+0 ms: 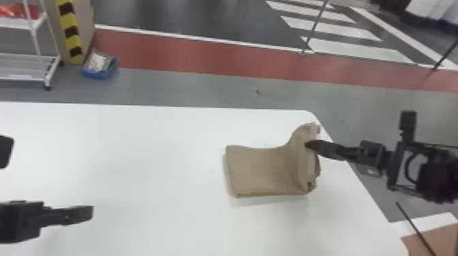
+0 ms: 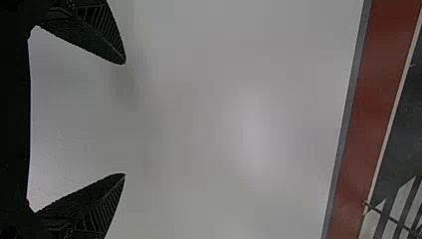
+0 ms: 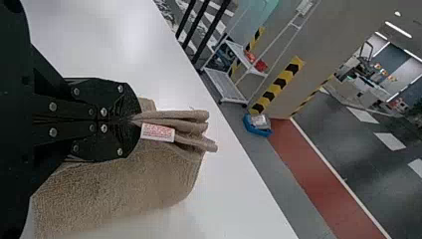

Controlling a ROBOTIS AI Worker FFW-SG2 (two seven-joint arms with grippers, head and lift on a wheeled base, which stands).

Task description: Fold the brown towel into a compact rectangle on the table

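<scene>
A hand could pass left of the brown towel (image 1: 260, 172); the right gripper (image 1: 309, 144) blocks its right side

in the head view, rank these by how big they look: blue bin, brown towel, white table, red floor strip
Largest to smallest, as they look there:
1. white table
2. red floor strip
3. brown towel
4. blue bin

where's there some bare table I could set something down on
The table is bare between the left gripper and the towel, and also on the towel's near side. It's crowded by the right edge, where the right gripper pinches the towel's raised end.
</scene>
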